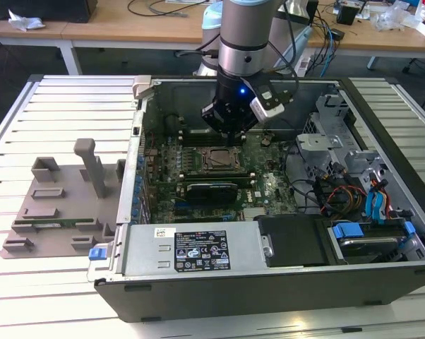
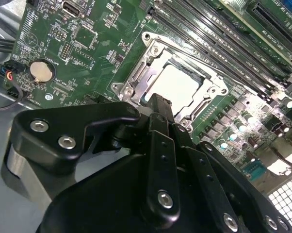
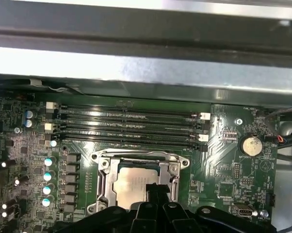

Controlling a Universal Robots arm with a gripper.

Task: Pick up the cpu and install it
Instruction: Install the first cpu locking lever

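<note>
The cpu [image 2: 177,87] is a flat silver square lying level inside the metal socket frame [image 2: 136,73] on the green motherboard. It shows in the first wrist view too, cpu [image 3: 131,187], and in the exterior view as a small square, cpu [image 1: 218,157], in the middle of the board. My gripper [image 1: 230,131] hangs inside the open computer case just above the socket. In both wrist views its black fingers are together, gripper [image 2: 158,102], gripper [image 3: 158,190], with their tip at the cpu's near edge and nothing between them.
Memory slots [image 3: 126,126] run beside the socket. A long black card [image 1: 212,189] lies on the board nearer the case front. Drive cages and cables [image 1: 354,183] fill the exterior view's right. A grey fixture tray [image 1: 57,205] with upright posts sits at the exterior view's left of the case.
</note>
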